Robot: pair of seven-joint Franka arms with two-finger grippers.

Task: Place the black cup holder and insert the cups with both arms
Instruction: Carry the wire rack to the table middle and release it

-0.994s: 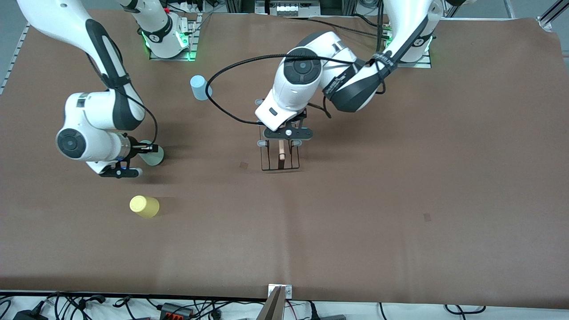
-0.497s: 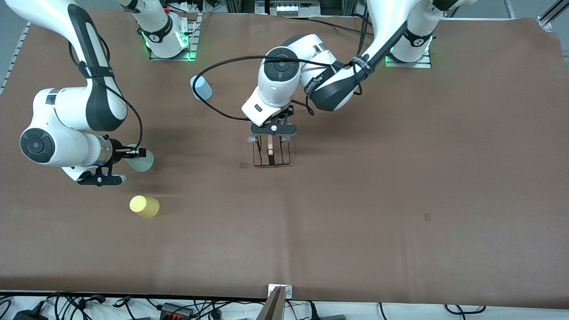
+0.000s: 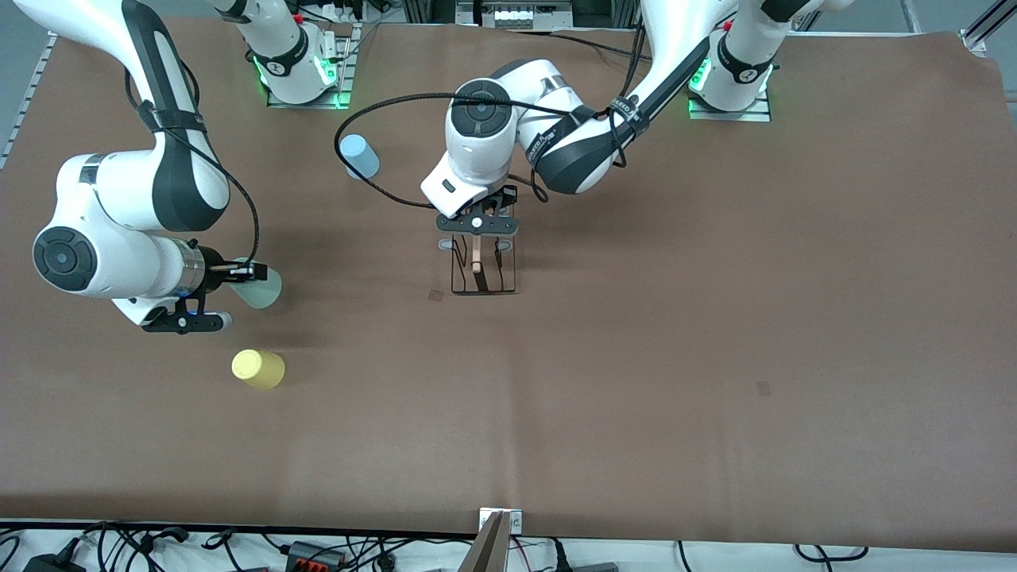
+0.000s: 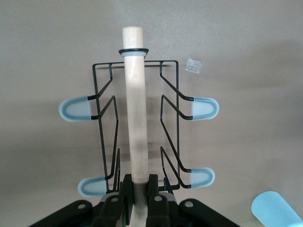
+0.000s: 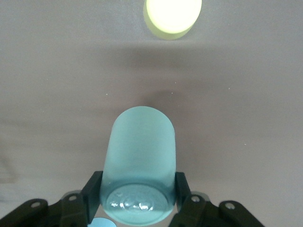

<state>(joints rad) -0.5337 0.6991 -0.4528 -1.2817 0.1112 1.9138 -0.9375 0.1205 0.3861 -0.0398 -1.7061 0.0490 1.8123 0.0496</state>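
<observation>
My left gripper (image 3: 475, 225) is shut on the wooden rod (image 4: 134, 104) of the black cup holder (image 3: 482, 272), near the table's middle; the rack's base looks at or just above the brown surface. In the left wrist view the wire rack (image 4: 105, 123) and its blue-tipped prongs (image 4: 203, 107) show. My right gripper (image 3: 238, 272) is shut on the sage green cup (image 3: 261, 287), held upside down above the table near the right arm's end; it fills the right wrist view (image 5: 139, 156). The yellow cup (image 3: 257, 369) stands upside down, nearer the camera. The light blue cup (image 3: 359, 156) stands near the right arm's base.
The brown table cover (image 3: 715, 318) spreads wide toward the left arm's end. A black cable (image 3: 381, 187) loops from the left arm close to the light blue cup. Small dark marks (image 3: 435, 295) lie on the cover. Cables line the front edge.
My left gripper has carried the cup holder toward the right arm's end and slightly up the view. My right gripper lifted the green cup and swung outward, then nearly held still.
</observation>
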